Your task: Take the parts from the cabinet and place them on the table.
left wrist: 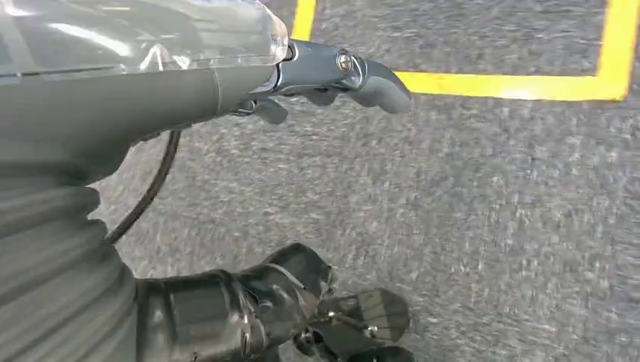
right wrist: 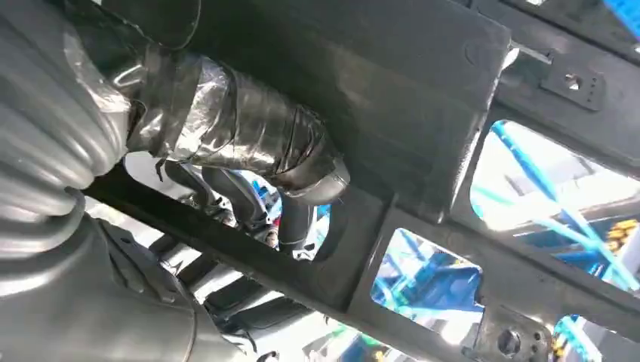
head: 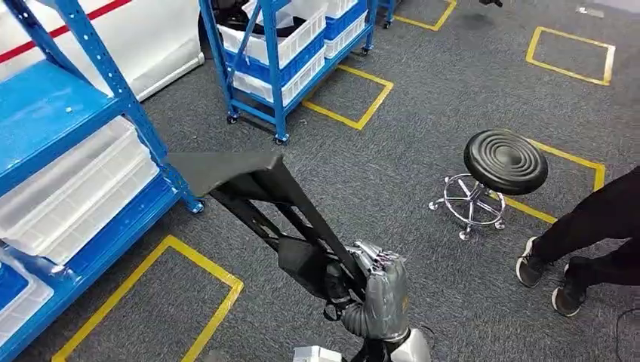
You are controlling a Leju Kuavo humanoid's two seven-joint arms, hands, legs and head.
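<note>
- One black frame part (head: 260, 188) is being carried in the head view, its flat panel end reaching forward over the grey carpet between the blue cabinet (head: 83, 143) and a black stool (head: 504, 162); the right hand (head: 377, 290) is being kept wrapped around the part's near struts, so the part is being held well off any table. A person's legs (head: 596, 234) are being seen at the right edge
- No object is being held in the left wrist view: the left hand (left wrist: 332, 83) is hanging over the carpet beside a yellow floor line (left wrist: 521, 84), its fingers (left wrist: 377, 84) loosely apart and released
- Several open windows are being shown in the part (right wrist: 423, 98) in the right wrist view, with the taped thumb (right wrist: 256, 143) pressed against a cross bar. It is being judged as stiff, moulded and fairly light but long, so leverage at the far end is likely; a grip on a bar near the middle is being judged steadier than one at the end
</note>
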